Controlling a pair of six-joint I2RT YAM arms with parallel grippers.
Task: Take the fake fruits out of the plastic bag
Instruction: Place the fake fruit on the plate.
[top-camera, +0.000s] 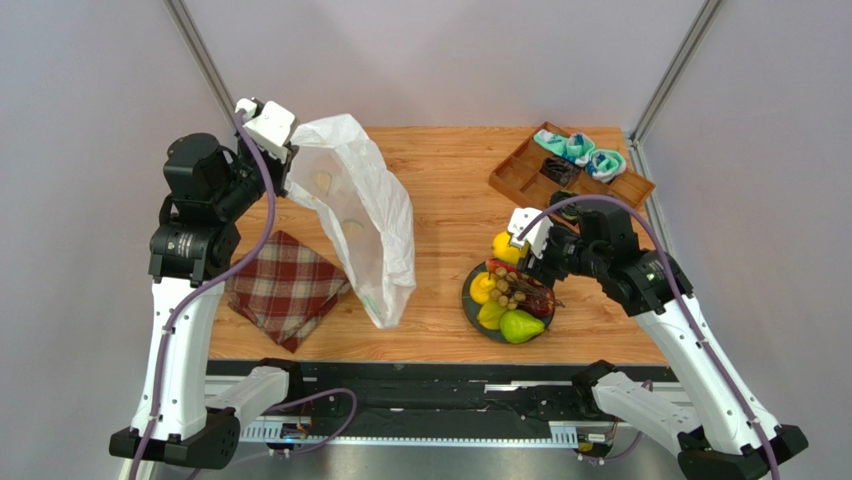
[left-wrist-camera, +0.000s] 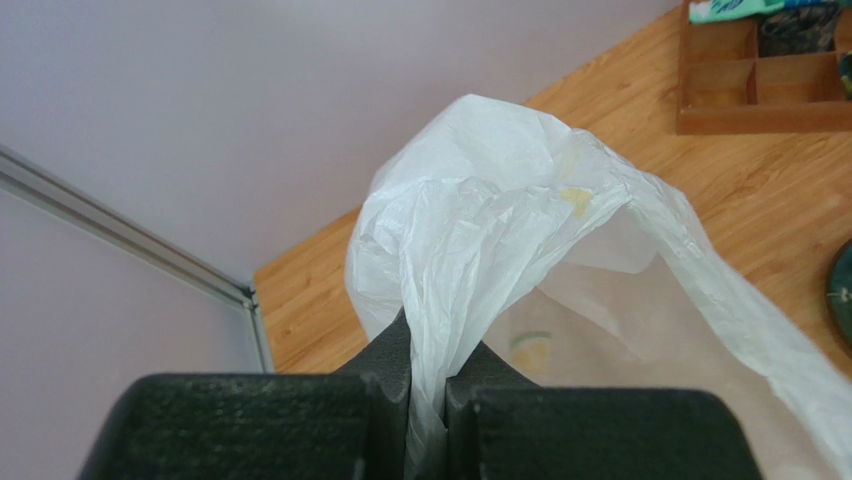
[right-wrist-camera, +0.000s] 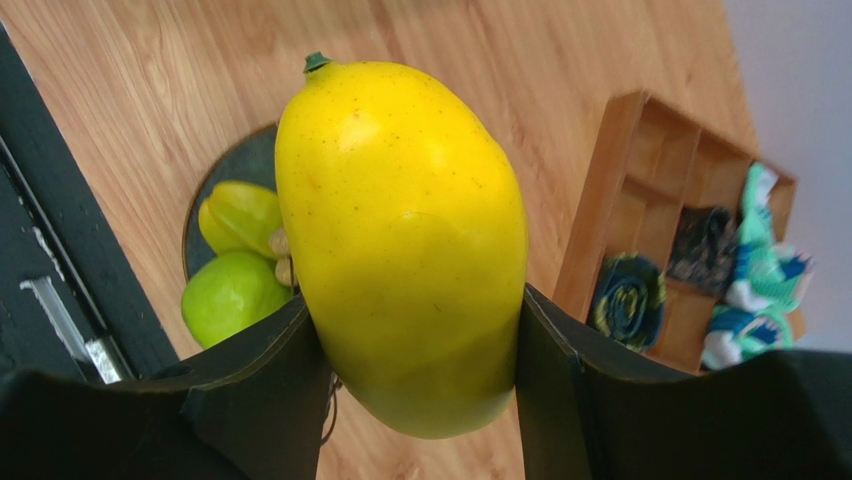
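Gripping mango (right-wrist-camera: 400, 200), right end effector (right-wrist-camera: 415, 330) over plate (top-camera: 467, 297); left end effector (left-wrist-camera: 428, 375) clamping raised bag (left-wrist-camera: 500, 200).

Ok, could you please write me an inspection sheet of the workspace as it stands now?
Surface: wooden table, no spills seen.
Job's things: plastic bag held up by one edge, lower end on the table, no fruit visible inside; mango held at the far edge of the dark plate; pear, grape bunch, starfruit and more piled on the plate.
Clutter: red plaid cloth left of the bag; wooden tray with rolled socks, far right.
Grippers: left gripper shut on the bag; right gripper shut on the mango.
Cables: purple cables along both arms.
Surroundings: grey walls, metal frame posts.
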